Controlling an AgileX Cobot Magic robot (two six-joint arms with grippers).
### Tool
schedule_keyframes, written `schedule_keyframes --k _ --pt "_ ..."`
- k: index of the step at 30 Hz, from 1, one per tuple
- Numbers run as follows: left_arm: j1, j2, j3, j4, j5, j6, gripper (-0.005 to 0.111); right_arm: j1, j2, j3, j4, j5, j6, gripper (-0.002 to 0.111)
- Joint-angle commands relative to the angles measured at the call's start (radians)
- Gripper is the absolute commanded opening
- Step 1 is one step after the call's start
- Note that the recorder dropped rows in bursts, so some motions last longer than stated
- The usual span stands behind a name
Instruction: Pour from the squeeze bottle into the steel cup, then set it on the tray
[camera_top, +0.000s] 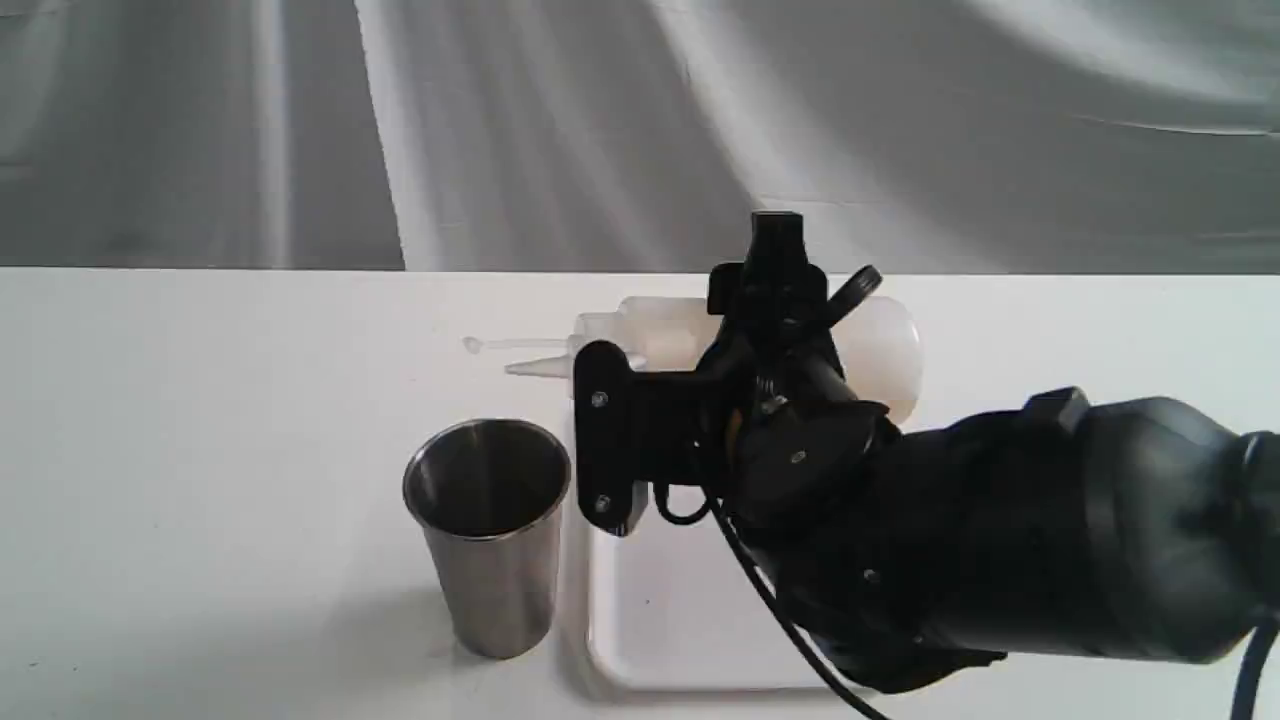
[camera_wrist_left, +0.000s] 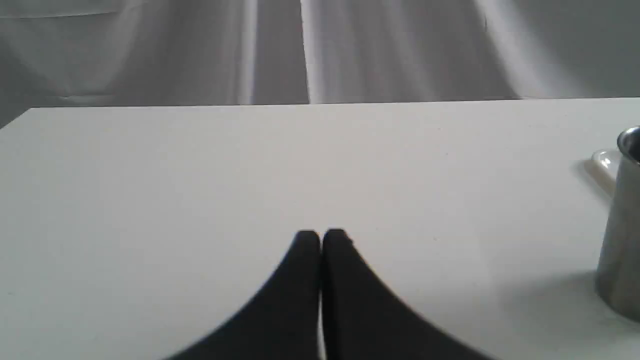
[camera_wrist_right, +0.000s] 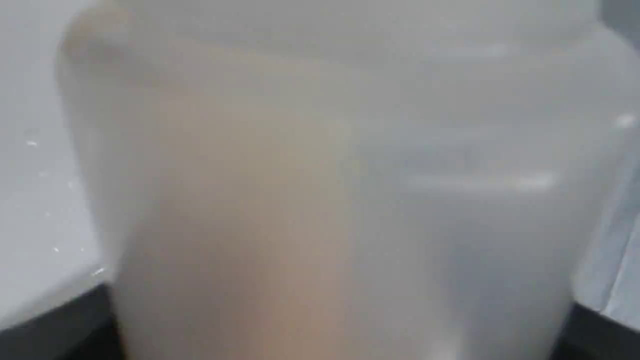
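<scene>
Steel cup (camera_top: 487, 540) stands upright on the white table (camera_top: 200, 450), its dark inside showing, with the tray (camera_top: 680, 620) just beside it on the right of the exterior view. Much of the tray is covered by the black right arm (camera_top: 1050, 530), which crosses it from the right. The right gripper (camera_top: 775, 310) is clamped on the bottle (camera_top: 880, 345); one finger stands up above the bottle's body and the rest of the jaws are hidden. The bottle lies on its side, level, base to the right and nozzle (camera_top: 530, 368) pointing left. In the exterior view the nozzle tip shows above the cup's rim and clear of it. Whether it sits over the mouth or beyond it cannot be told, but the bottle hangs in the air. The small cap (camera_top: 472, 345) lies out on its thin strap to the left of the nozzle. In the right wrist view the bottle fills almost the whole picture, blurred, whitish with an amber tint on one side. The left gripper (camera_wrist_left: 320, 242) is pressed together, tips touching, holding nothing, high over bare table, well apart from the cup at the edge of its view. Grey cloth (camera_top: 600, 120) hangs behind the table
</scene>
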Motion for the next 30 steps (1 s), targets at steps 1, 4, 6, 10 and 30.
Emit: schedule_keyframes --k 1,4,6,10,30 --pt "-0.008 -0.003 0.004 -0.001 -0.007 -0.002 0.000 0.000 0.021 0.002 -0.029 0.081 -0.070 0.000" --pt "-0.008 -0.003 0.004 -0.001 -0.007 -0.002 0.000 0.000 0.038 0.002 -0.029 0.092 -0.070 0.000" --pt "-0.008 -0.003 0.004 -0.001 -0.007 -0.002 0.000 0.000 0.038 0.002 -0.029 0.090 -0.070 0.000" --pt "-0.008 -0.003 0.004 -0.001 -0.007 -0.004 0.000 0.000 0.047 -0.041 -0.029 0.101 -0.066 0.000" --pt "-0.008 -0.003 0.004 -0.001 -0.007 0.000 0.000 0.002 0.093 -0.126 -0.029 0.074 -0.343 0.000"
